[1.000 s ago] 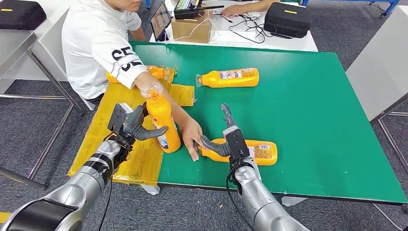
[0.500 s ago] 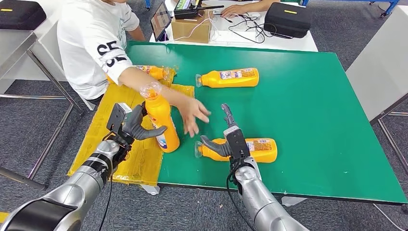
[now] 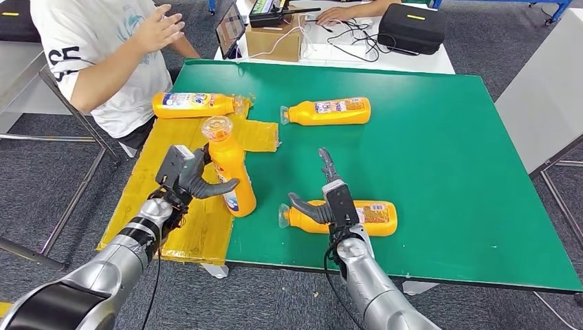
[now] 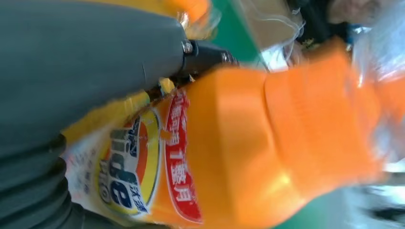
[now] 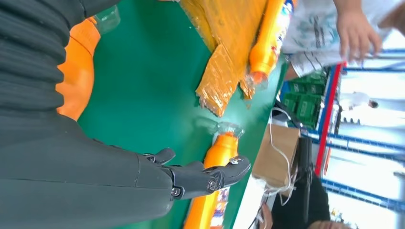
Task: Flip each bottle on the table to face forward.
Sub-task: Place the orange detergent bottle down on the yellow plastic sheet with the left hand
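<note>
Table (image 3: 440, 172): green top with a yellow taped sheet (image 3: 172, 206) laid over its near-left corner; four orange bottles are spread across the left half.

Person (image 3: 117, 62): seated past the far-left corner, one hand raised clear of the table; I would hold any swing of the arms while that hand is near.

Left hand (image 3: 189, 180): wrapped around the upright bottle (image 3: 229, 172), which is held in the air above the boundary of the yellow sheet and the green, near the left edge. The left wrist view shows its label (image 4: 143, 167) turned toward my palm, so I judge this bottle needs a twist about its own axis, kept vertical.

Right hand (image 3: 330, 196): spread, grasping nothing, poised over the lying bottle (image 3: 344, 216) by the near edge, thumb beside its neck. I would close around the body, not the neck, then roll it label-up.

Far bottle (image 3: 326, 111): on its side on the green, mid-table toward the far edge, cap pointing left.

Left bottle (image 3: 192, 104): on its side at the sheet's far end, next in reach for my left arm.
</note>
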You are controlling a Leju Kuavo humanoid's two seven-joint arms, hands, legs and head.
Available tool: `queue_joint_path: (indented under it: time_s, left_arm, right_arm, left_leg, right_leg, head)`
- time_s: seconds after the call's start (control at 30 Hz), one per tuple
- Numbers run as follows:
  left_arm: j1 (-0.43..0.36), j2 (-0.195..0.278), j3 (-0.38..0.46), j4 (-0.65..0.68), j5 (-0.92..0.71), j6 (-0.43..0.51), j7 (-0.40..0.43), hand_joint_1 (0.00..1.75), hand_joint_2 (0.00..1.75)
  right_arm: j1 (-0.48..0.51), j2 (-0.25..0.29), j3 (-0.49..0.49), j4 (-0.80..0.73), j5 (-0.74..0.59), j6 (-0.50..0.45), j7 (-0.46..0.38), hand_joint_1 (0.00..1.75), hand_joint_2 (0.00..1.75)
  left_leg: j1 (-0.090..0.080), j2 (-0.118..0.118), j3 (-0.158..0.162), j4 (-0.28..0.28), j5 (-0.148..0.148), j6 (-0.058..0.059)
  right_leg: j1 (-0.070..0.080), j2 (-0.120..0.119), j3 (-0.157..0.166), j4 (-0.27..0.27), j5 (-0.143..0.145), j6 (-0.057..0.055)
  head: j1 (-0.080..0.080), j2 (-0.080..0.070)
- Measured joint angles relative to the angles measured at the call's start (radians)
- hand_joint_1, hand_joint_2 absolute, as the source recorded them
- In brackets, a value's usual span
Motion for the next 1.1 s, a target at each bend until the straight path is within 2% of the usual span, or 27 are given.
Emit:
queue_joint_path:
  time_s: [0.1, 0.27, 0.73, 0.93, 1.1]
  left_arm:
    - [-0.042, 0.056, -0.065, 0.028, -0.173, 0.092, -0.026, 1.75, 1.75]
    - [-0.065, 0.093, -0.090, 0.045, -0.207, 0.111, -0.041, 1.75, 1.75]
    - [-0.079, 0.099, -0.091, 0.062, -0.251, 0.132, -0.043, 1.75, 1.75]
    - [-0.082, 0.099, -0.091, 0.065, -0.349, 0.266, -0.030, 1.75, 1.75]
    - [-0.084, 0.099, -0.091, 0.066, -0.357, 0.280, -0.027, 1.75, 1.75]
  right_arm:
    - [0.026, -0.014, -0.014, -0.024, -0.018, 0.016, -0.005, 0.00, 1.75]
    - [0.044, -0.028, -0.022, -0.043, -0.020, 0.022, -0.005, 0.00, 1.75]
    - [0.044, -0.029, -0.023, -0.044, -0.019, 0.022, -0.005, 0.00, 1.75]
    - [0.044, -0.029, -0.026, -0.044, -0.018, 0.018, -0.005, 0.00, 1.75]
    - [0.044, -0.029, -0.031, -0.044, -0.018, 0.018, -0.005, 0.00, 1.75]
  left_leg:
    - [0.000, 0.003, 0.001, 0.000, 0.000, 0.000]
    - [0.000, 0.004, 0.003, 0.000, 0.000, -0.001]
    - [0.000, 0.004, 0.003, 0.000, 0.001, -0.002]
    - [0.000, 0.005, 0.003, 0.000, 0.002, -0.002]
    - [0.000, 0.004, 0.003, 0.000, 0.002, -0.002]
  right_leg:
    - [0.000, 0.001, 0.001, 0.000, 0.000, 0.000]
    - [0.000, 0.002, 0.001, 0.000, 0.000, 0.000]
    - [0.001, 0.002, 0.001, 0.001, 0.002, -0.003]
    - [0.001, 0.002, 0.001, 0.001, 0.002, -0.003]
    - [0.001, 0.002, 0.001, 0.001, 0.002, -0.003]
  head:
    - [0.000, 0.000]
    - [0.000, 0.000]
    - [0.000, 0.000]
    - [0.000, 0.000]
    - [0.000, 0.000]
